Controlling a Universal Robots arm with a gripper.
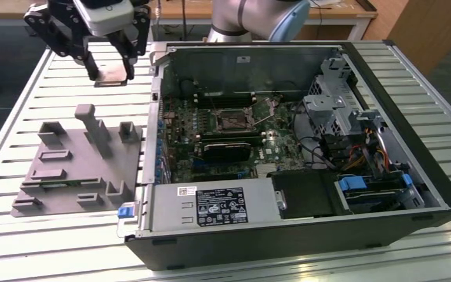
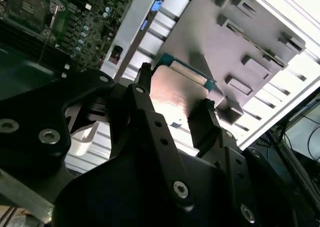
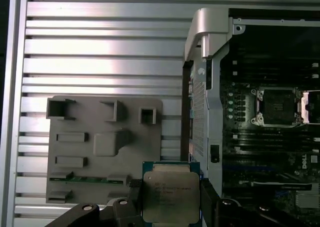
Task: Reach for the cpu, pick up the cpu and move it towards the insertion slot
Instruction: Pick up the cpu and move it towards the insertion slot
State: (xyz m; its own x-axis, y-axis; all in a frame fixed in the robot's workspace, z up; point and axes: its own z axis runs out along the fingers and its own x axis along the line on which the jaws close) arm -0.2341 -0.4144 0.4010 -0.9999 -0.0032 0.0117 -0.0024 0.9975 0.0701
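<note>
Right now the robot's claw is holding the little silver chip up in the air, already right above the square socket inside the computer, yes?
Not quite. The gripper does hold the cpu in the air, but it hangs over the slatted table outside the case, not above the insertion slot. The exterior view shows this.

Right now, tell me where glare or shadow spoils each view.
Exterior view: window glare along the table slats; case interior dim around the insertion slot. Second wrist view: pinkish sheen on the cpu, blown-out white at the edge. First wrist view: bright bands on slats, cpu evenly lit.
</note>
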